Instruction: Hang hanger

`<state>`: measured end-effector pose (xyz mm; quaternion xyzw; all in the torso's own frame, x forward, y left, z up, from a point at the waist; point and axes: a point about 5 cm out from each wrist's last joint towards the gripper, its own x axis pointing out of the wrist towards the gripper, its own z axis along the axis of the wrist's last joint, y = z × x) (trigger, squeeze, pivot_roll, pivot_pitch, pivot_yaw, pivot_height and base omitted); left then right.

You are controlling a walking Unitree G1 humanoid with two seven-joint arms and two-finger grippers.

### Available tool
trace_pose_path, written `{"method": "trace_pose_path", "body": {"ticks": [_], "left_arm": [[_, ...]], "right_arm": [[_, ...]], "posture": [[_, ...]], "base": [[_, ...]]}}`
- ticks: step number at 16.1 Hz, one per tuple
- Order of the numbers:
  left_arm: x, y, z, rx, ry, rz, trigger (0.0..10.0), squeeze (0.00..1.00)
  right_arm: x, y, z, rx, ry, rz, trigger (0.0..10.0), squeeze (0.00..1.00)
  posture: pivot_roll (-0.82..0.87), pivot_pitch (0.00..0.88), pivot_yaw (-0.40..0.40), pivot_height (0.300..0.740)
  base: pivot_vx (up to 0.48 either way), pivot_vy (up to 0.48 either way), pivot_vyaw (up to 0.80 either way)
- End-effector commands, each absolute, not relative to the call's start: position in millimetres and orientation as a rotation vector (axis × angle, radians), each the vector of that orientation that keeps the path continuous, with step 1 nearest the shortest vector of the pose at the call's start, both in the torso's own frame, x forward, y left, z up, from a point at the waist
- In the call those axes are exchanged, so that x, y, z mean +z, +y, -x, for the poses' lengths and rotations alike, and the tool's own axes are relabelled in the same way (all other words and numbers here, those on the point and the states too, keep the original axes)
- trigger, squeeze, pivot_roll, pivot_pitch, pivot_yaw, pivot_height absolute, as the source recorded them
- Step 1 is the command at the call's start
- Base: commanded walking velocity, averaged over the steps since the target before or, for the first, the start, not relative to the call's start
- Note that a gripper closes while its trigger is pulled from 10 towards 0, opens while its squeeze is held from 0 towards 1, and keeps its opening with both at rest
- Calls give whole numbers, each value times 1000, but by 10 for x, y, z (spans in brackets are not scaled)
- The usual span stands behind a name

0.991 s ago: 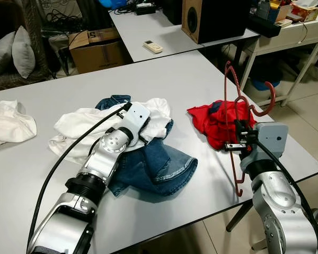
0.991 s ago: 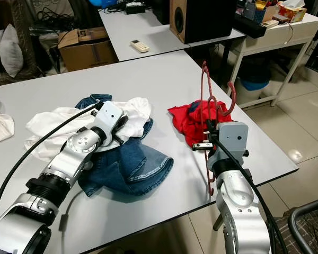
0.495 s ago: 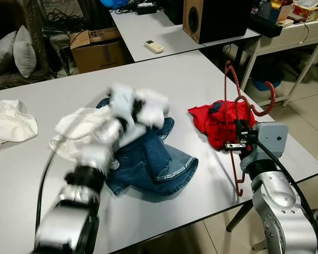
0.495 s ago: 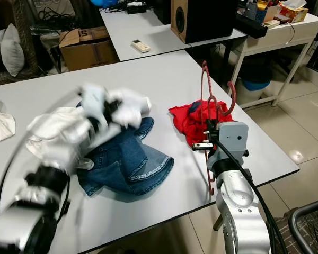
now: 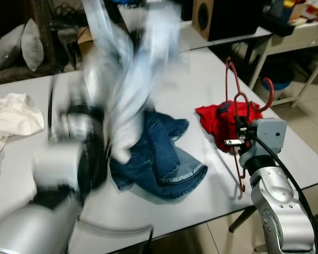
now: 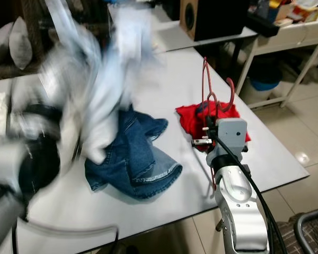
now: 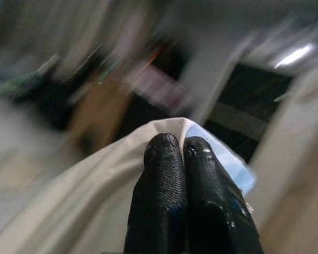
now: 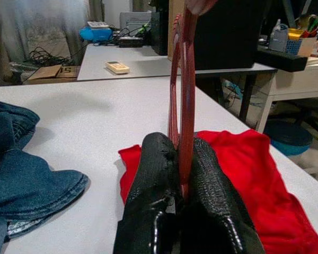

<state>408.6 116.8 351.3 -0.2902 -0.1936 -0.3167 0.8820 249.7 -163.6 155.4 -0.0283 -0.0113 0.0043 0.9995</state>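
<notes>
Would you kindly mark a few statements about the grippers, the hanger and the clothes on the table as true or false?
1. The right gripper is shut on the red hanger. True.
2. The left gripper is open and holds nothing. False: its fingers are pinched shut on white cloth.
3. The jeans lie on the table. True.
4. The red garment hangs on the hanger. False: it lies on the table behind the hanger.
5. The hanger lies flat on the table. False: it stands upright in the right gripper.
</notes>
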Motion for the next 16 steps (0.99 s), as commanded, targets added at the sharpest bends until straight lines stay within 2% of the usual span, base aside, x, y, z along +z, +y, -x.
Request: {"method": "trace_pose_path", "body": {"ticks": [1, 2, 3, 4, 7, 11, 13, 14, 15, 16], "left_arm": [[3704, 1227, -4022, -740, -493, 662, 0, 0], [3899, 1244, -3940, -849, -570, 687, 0, 0], [3947, 1253, -3911, -885, -588, 671, 0, 0], [3810, 1281, -3902, -936, -550, 490, 0, 0], [3506, 1357, -3954, -893, -457, 453, 0, 0], [2329, 1471, -3901, -807, 16, 230, 0, 0], [1923, 1488, -3825, -725, 203, 246, 0, 0], [1792, 1500, -3790, -680, 285, 276, 549, 0], [1744, 1506, -3776, -660, 313, 288, 549, 0], [1637, 1577, -3787, -557, 347, 281, 10000, 0]], "right_arm": [[1490, -1664, -2504, -12, 6, 57, 10000, 0], [1493, -1669, -2507, -17, 3, 56, 10000, 0], [1493, -1670, -2509, -19, 3, 56, 10000, 0], [1494, -1666, -2511, -27, -4, 51, 10000, 0], [1491, -1677, -2509, -50, -10, 45, 10000, 0], [1481, -1732, -2481, -87, -11, 31, 10000, 0], [1469, -1728, -2467, -76, -6, 29, 10000, 0], [1465, -1726, -2466, -74, -4, 29, 10000, 0], [1463, -1725, -2465, -74, -4, 28, 10000, 0], [1462, -1725, -2467, -75, -3, 26, 10000, 0]], "posture": [[-1, 0, 105, 740], [1, 0, 107, 740], [1, 0, 107, 740], [6, 0, 110, 740], [7, 0, 115, 740], [5, 0, 120, 740], [8, 0, 120, 740], [9, 0, 120, 740], [9, 0, 120, 740], [13, 0, 118, 740]], "base": [[0, 0, 0], [0, 0, 0], [0, 0, 0], [0, 0, 0], [0, 0, 0], [0, 0, 0], [0, 0, 0], [0, 0, 0], [0, 0, 0], [0, 0, 0]]}}
